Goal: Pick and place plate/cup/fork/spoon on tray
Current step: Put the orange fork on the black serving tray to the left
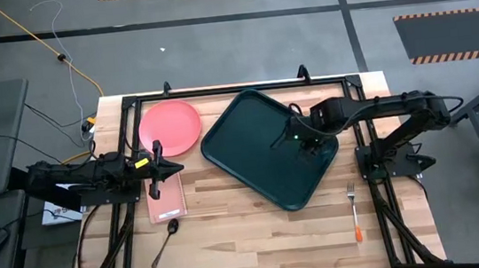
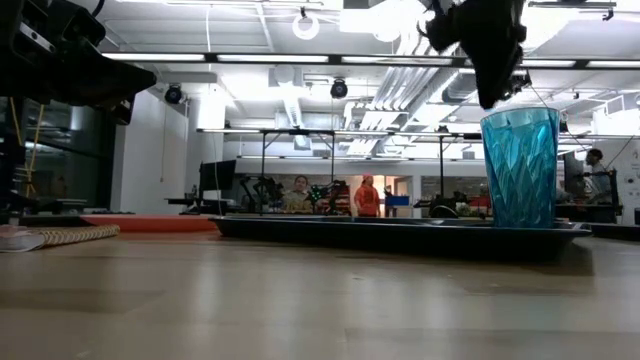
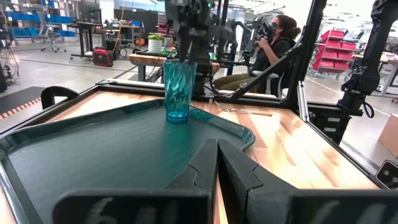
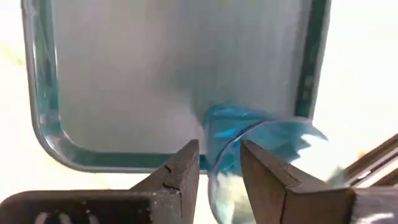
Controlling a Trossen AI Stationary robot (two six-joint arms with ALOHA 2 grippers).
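The right arm extends from its base toward the tray (image 1: 263,145), with its right claw (image 4: 219,168) positioned directly above the tray's right portion; its fingers (image 4: 180,171) stand slightly parted. The left arm lies level beside the tray's left edge, left claw (image 1: 174,168) closed, pointing at the tray.

Wooden table (image 1: 259,230), bearing tray (image 1: 240,143), plate (image 1: 170,128), pink slab (image 1: 167,198), spoon (image 1: 165,241), fork (image 1: 354,212)

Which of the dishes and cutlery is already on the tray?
Only the cup, upright on the tray beneath the right gripper. The plate, spoon and fork lie on the table.
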